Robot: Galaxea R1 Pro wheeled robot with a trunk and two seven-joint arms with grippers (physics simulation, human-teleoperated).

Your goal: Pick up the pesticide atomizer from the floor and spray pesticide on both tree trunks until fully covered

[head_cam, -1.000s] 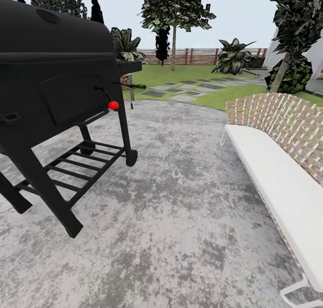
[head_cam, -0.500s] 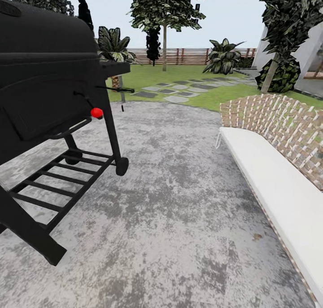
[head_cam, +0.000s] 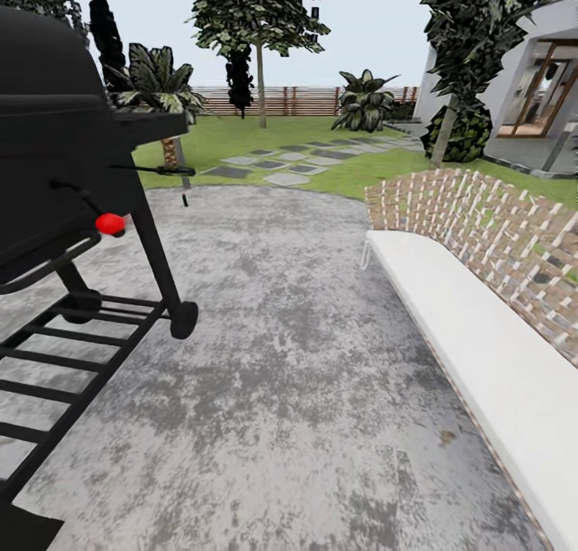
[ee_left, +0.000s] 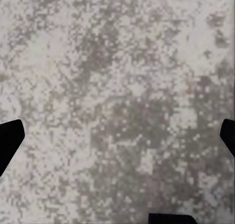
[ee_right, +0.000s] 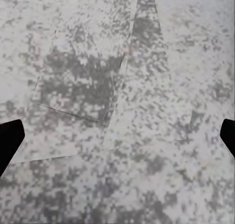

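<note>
Robot on mottled grey patio; lawn (head_cam: pixel 241 137) ahead.
Black grill (head_cam: pixel 56 157) left, white bench (head_cam: pixel 474 334) right. Left gripper (ee_left: pixel 117 136) and right gripper (ee_right: pixel 117 136): fingertips spread wide, holding nothing.

A mottled grey, rough, matt concrete-like finish is shown on the patio paving (head_cam: pixel 305 358). The barbecue grill (head_cam: pixel 56 133) is rendered in matt black metal, with a glossy red knob (head_cam: pixel 110 223) on it. The bench (head_cam: pixel 482 326) is given a smooth white matt seat and a woven, wicker-like back. The fence (head_cam: pixel 305 99) is made of brown wooden slats. The lawn (head_cam: pixel 241 133) is seen as soft, blurry grass, crossed by flat grey stone slabs (head_cam: pixel 265 161).
</note>
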